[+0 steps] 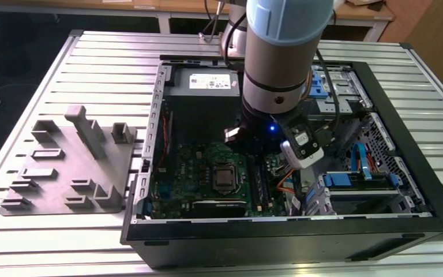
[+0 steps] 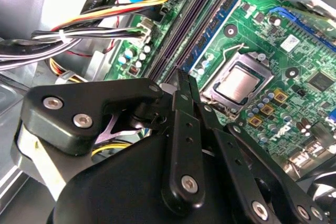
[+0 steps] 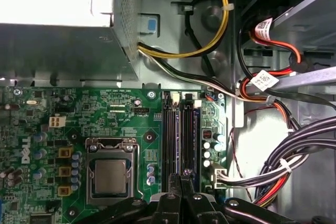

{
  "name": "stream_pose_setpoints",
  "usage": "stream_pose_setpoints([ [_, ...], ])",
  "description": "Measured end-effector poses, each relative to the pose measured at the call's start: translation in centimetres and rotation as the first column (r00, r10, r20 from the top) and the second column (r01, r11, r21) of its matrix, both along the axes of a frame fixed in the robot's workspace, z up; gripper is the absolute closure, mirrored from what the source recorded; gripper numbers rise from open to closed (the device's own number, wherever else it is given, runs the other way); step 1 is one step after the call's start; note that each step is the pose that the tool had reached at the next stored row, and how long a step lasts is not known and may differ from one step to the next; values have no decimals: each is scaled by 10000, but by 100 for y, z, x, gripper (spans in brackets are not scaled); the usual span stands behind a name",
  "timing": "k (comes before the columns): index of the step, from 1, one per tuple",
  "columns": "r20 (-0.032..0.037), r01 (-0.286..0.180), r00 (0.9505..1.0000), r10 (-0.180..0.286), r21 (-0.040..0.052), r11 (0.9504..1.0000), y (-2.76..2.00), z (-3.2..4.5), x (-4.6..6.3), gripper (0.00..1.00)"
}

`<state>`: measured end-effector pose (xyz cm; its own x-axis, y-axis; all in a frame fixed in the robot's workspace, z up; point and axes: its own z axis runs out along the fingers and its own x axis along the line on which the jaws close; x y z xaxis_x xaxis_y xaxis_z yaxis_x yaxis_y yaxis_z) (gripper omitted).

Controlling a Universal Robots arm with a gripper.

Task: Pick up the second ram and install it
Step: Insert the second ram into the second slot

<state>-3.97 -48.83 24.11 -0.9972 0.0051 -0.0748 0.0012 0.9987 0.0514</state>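
Gripper (image 2: 181, 77) inside the open computer case (image 1: 283, 234), low over the motherboard (image 3: 131, 108), fingers drawn together with nothing seen between them, tips just above the long black slots (image 3: 169, 129). Second ram (image 2: 212, 27), by judgement: blue-green stick standing in a slot beside the processor socket (image 2: 239, 85), apart from the gripper. Grey tray (image 1: 60, 190) beside the case, no stick on it. Pickup apparently done; full seating and latching not discernible.

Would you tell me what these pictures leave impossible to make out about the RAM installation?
Whether the second ram is fully seated and latched.
Memory slots' near ends: under the gripper.
Slots in the exterior view: partly behind the arm.
Seated blue-green stick: which ram, cannot tell.
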Motion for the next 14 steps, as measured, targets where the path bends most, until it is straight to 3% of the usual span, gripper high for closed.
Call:
stream_pose_setpoints([
  [7, -1, 0, 10000, 0, -3, 10000, 0, -39, 0, 92],
  [11, 1, 2, 10000, -2, 66, 10000, 0, -40, -1, 92],
  [14, 0, 1, 10000, -1, 70, 10000, 1, -40, 0, 92],
])
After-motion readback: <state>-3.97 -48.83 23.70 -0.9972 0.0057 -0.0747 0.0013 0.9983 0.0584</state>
